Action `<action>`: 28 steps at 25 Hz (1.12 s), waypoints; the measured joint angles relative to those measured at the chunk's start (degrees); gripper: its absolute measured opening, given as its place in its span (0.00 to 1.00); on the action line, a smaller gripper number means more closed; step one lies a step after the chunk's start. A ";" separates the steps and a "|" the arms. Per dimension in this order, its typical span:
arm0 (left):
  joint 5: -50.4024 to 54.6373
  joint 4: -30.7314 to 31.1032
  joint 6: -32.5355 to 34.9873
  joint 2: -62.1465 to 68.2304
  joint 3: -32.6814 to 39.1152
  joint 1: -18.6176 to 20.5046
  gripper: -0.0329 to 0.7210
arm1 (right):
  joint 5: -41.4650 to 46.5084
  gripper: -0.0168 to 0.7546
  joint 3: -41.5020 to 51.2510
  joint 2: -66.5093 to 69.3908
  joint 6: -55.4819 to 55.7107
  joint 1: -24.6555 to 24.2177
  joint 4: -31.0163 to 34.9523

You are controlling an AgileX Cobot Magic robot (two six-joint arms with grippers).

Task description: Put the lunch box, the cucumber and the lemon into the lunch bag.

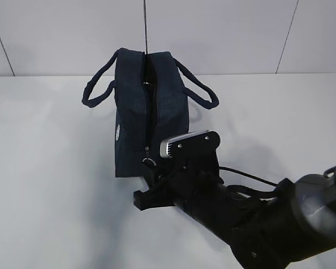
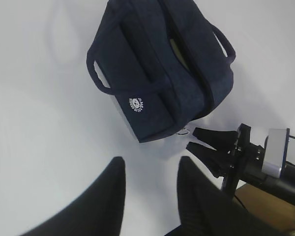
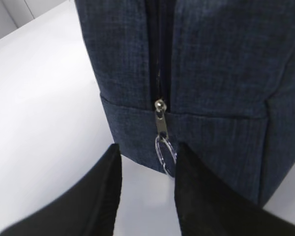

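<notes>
The navy lunch bag (image 1: 148, 112) stands upright mid-table with both handles drooping sideways; its top zipper gapes a little. It also shows in the left wrist view (image 2: 157, 73), where a pale greenish strip (image 2: 179, 49) is visible through the opening. The lunch box, cucumber and lemon are not in view anywhere. My right gripper (image 3: 147, 152) is open at the bag's near end. The silver ring pull (image 3: 164, 150) hangs between its fingertips, close to the right finger. The right gripper also shows in the exterior view (image 1: 148, 182). My left gripper (image 2: 150, 169) is open and empty above bare table, left of the bag.
The white table (image 1: 45, 168) surrounds the bag, with a white panelled wall behind. The round white logo (image 2: 135, 104) faces the left side. A brown surface (image 2: 255, 201) shows past the table edge beside the right arm.
</notes>
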 joint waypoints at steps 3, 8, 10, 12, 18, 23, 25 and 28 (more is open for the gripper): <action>0.00 -0.22 0.00 0.00 0.00 0.00 0.36 | 1.17 0.38 -0.70 0.00 -0.44 0.00 0.12; 0.00 -0.35 0.00 0.00 0.00 0.00 0.36 | 3.09 0.38 -0.74 0.00 -0.60 0.00 1.89; 0.00 -0.35 0.00 0.00 0.00 0.00 0.36 | 3.46 0.38 -0.84 0.00 -0.60 -0.38 2.03; 0.00 -0.35 0.00 0.00 0.00 0.00 0.36 | 3.90 0.38 -1.10 0.00 -0.60 -0.61 2.12; 0.00 -0.37 0.00 0.00 0.00 0.00 0.36 | 5.39 0.38 -2.24 0.00 -0.60 -1.26 2.12; 0.00 -0.60 0.00 0.00 0.00 0.00 0.36 | 5.66 0.38 -3.63 0.00 -0.69 -1.26 2.12; 0.00 -0.60 0.00 0.00 0.00 0.00 0.36 | 5.70 0.38 -3.62 0.13 -0.69 -1.26 2.12; 0.00 -0.71 0.00 0.00 0.00 0.00 0.36 | 5.80 0.38 -3.62 1.86 -0.69 -1.26 2.12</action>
